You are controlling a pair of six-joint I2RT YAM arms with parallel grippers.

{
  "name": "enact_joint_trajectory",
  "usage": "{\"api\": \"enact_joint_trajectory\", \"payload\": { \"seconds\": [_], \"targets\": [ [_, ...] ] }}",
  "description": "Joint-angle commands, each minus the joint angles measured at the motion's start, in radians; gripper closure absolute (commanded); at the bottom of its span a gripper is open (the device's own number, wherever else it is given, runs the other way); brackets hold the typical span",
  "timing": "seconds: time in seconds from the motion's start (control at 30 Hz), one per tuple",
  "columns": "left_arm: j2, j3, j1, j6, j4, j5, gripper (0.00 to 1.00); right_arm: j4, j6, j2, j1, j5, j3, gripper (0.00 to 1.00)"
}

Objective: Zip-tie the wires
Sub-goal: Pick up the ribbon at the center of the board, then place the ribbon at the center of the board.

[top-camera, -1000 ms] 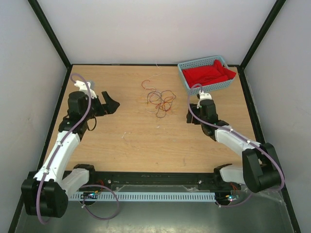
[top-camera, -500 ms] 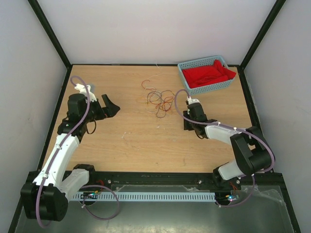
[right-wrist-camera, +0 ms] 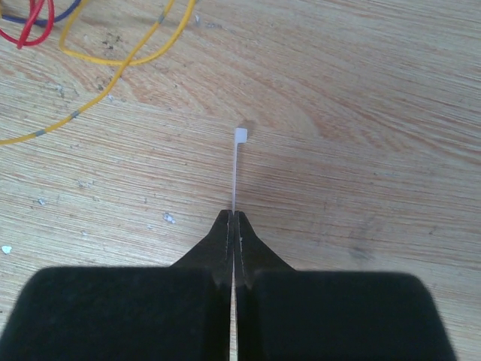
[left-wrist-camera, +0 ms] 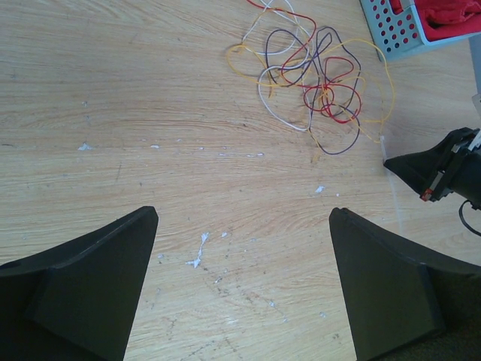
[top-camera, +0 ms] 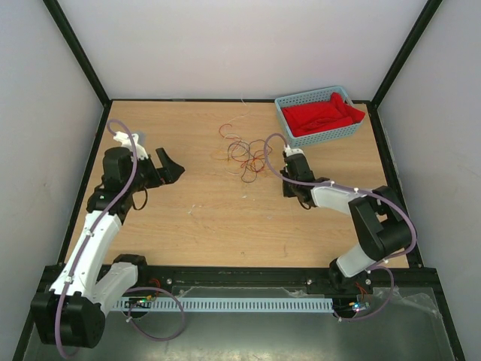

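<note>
A light wooden table (top-camera: 210, 226) fills a white-walled enclosure (top-camera: 240, 45). At its far right corner sits a pale blue perforated plastic basket (top-camera: 319, 136) holding a bunched red cloth (top-camera: 323, 114). Small white flecks (left-wrist-camera: 197, 259) dot the wood in front of the left arm. Nothing lies between either gripper and the wires.

The thin, flexible wires (top-camera: 248, 154) lie flat on the table at far centre, left of the basket. They are red, yellow-orange, dark and white strands, loosely curled into one open tangle (left-wrist-camera: 316, 83), unbound. From the right wrist camera, only a yellow loop (right-wrist-camera: 120, 56), a red curl (right-wrist-camera: 30, 26) and a dark strand show, at the upper left.

The left arm reaches forward along the left side, its black left gripper (top-camera: 171, 164) pointing right toward the tangle, well apart from it. Its two fingers are spread wide with nothing between them (left-wrist-camera: 244, 214).

The right arm folds back at the elbow and reaches left, bringing the black right gripper (top-camera: 288, 179) low over the table, just near and right of the tangle. Its fingers are pressed together (right-wrist-camera: 234, 218), pinching a thin white plastic zip tie (right-wrist-camera: 236, 173). The strip sticks straight out ahead, its small square head (right-wrist-camera: 240, 134) over bare wood, not touching the wires.
</note>
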State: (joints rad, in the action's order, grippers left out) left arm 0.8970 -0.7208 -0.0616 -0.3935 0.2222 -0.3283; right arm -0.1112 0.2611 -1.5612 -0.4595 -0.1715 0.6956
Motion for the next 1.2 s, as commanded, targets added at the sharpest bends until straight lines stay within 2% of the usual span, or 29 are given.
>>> {"api": "enact_joint_trajectory", "payload": {
  "seconds": [0.0,0.13,0.2,0.3,0.4,0.53,0.63,0.8,1.03,1.07,1.13,1.17],
  "targets": [
    [-0.024,-0.038,0.001,-0.006,0.021,0.011,0.01,0.108,-0.039,0.056,-0.005,-0.039,0.055,1.00],
    [-0.038,-0.056,0.001,-0.013,0.039,0.012,0.01,0.172,-0.069,0.161,-0.004,-0.035,0.121,1.00],
    [-0.049,-0.062,0.000,-0.006,0.049,0.014,0.01,0.187,-0.064,0.190,-0.004,0.033,0.178,1.00],
    [-0.059,-0.067,0.000,0.013,0.056,0.008,0.01,0.202,-0.015,0.178,-0.045,0.139,0.287,1.00],
    [-0.064,-0.069,0.002,0.020,0.068,0.021,0.01,0.204,0.013,0.104,-0.131,0.151,0.426,1.00],
    [-0.071,-0.067,0.002,0.025,0.076,0.024,0.01,0.175,0.046,-0.066,-0.216,0.157,0.654,1.00],
    [-0.078,-0.059,0.002,0.027,0.076,0.026,0.01,0.165,0.069,-0.255,-0.253,0.145,0.855,1.00],
    [-0.085,-0.053,0.005,0.043,0.080,0.037,0.01,0.162,0.130,-0.572,-0.267,0.173,1.250,1.00],
    [-0.065,-0.052,0.007,0.035,0.078,0.046,0.01,0.149,0.231,-0.985,-0.271,0.196,1.706,1.00],
    [-0.060,-0.051,0.006,0.033,0.077,0.046,0.01,0.140,0.236,-1.029,-0.271,0.205,1.753,0.91],
    [-0.049,-0.052,0.006,0.031,0.076,0.042,0.01,0.137,0.231,-1.074,-0.271,0.209,1.811,0.58],
    [-0.045,-0.052,0.006,0.031,0.077,0.042,0.01,0.139,0.219,-1.064,-0.271,0.201,1.806,0.46]
  ]
}}
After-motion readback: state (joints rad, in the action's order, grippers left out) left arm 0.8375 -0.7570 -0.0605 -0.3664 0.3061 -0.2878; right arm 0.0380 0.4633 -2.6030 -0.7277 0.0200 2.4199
